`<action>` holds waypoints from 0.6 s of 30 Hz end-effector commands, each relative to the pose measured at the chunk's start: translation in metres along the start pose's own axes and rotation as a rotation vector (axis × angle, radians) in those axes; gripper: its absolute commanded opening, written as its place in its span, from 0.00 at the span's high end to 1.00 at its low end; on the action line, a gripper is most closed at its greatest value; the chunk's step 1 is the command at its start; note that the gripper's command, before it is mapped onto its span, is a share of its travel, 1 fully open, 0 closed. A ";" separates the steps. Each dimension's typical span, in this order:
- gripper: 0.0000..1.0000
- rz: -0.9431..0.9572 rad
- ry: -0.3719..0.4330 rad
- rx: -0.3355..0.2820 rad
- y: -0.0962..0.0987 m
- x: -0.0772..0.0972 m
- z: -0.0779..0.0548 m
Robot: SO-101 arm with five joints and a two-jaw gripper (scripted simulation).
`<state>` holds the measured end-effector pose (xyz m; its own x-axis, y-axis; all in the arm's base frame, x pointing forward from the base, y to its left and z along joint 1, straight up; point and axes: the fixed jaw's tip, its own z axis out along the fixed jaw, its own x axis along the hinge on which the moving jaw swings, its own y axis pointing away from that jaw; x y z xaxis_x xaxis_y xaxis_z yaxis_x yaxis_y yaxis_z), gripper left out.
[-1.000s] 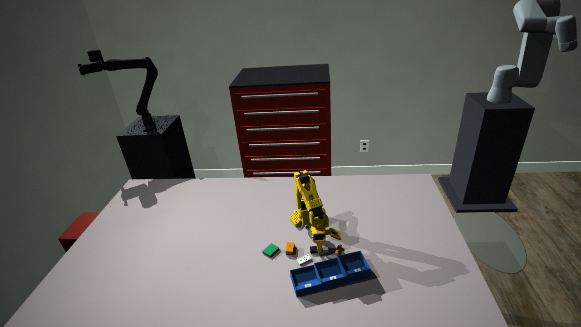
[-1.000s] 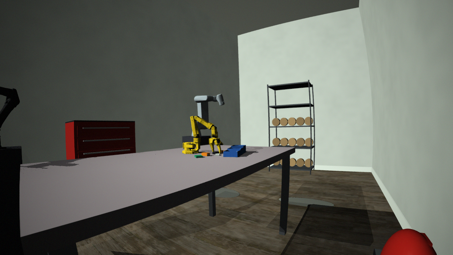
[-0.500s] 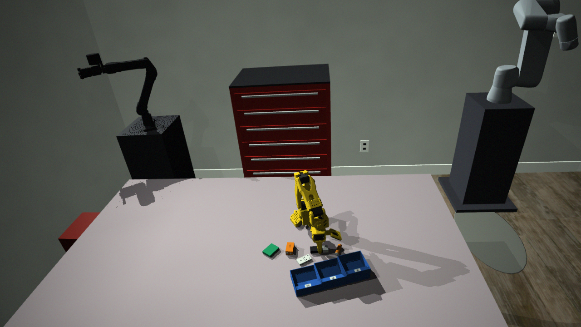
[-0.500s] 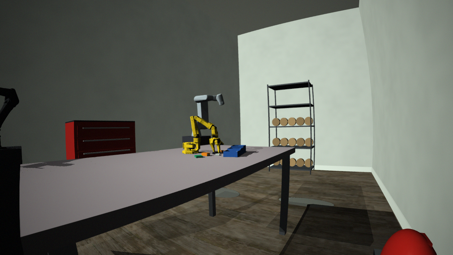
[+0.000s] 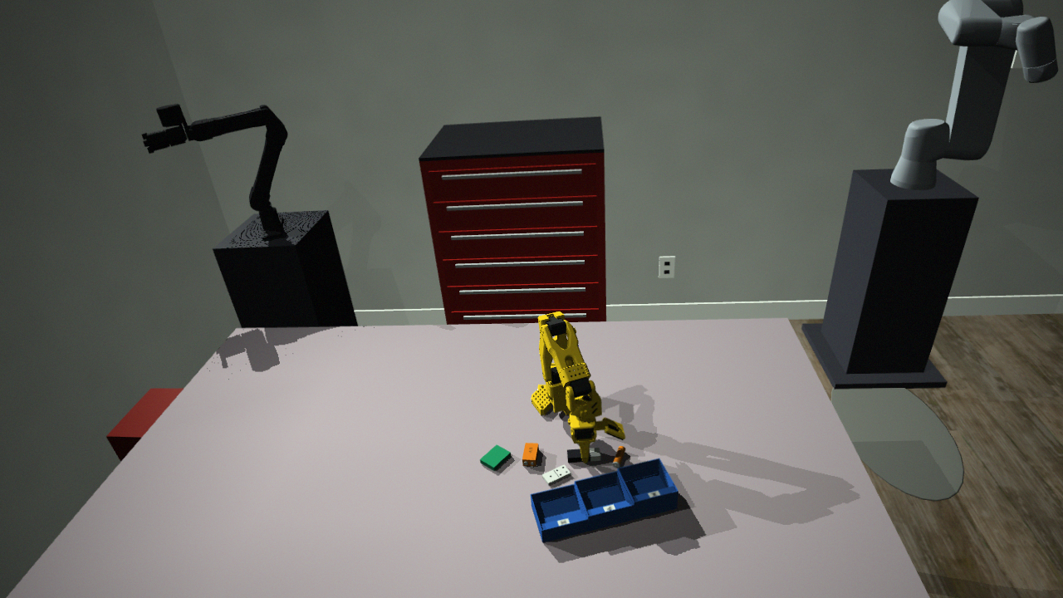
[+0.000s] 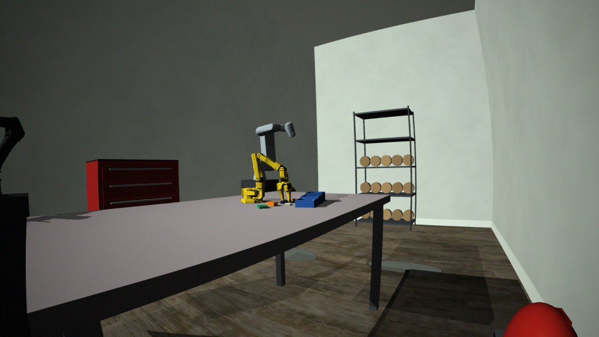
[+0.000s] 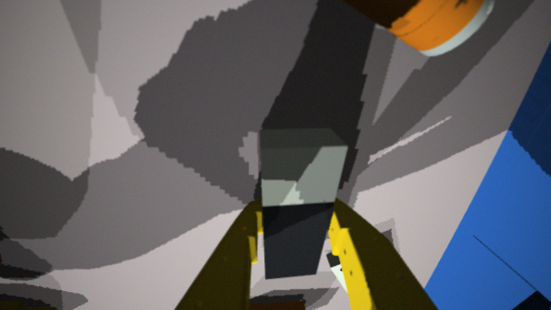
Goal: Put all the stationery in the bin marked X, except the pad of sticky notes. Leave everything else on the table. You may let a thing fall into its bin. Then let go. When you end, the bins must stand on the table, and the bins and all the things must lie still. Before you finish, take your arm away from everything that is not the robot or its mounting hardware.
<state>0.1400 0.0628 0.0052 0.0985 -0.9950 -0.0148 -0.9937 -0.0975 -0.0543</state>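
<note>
My yellow gripper is down at the table, shut on a dark block with a pale grey end that lies flat on the table. An orange cylinder with a white end lies just to the right of the block. The row of three blue bins stands just in front of the block. Their labels are too small to read. A green pad, a small orange box and a white domino lie to the left.
The arm's base stands behind the objects. The things lie close together between the base and the bins. A red drawer chest and two other robot arms on pedestals stand beyond the table.
</note>
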 end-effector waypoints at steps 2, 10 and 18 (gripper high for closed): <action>1.00 0.000 0.004 -0.020 0.003 0.002 0.002; 1.00 0.000 0.004 -0.020 0.003 0.002 0.002; 1.00 0.000 0.004 -0.020 0.002 0.001 -0.001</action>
<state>0.1401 0.0628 0.0053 0.0987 -0.9950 -0.0144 -0.9938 -0.0978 -0.0536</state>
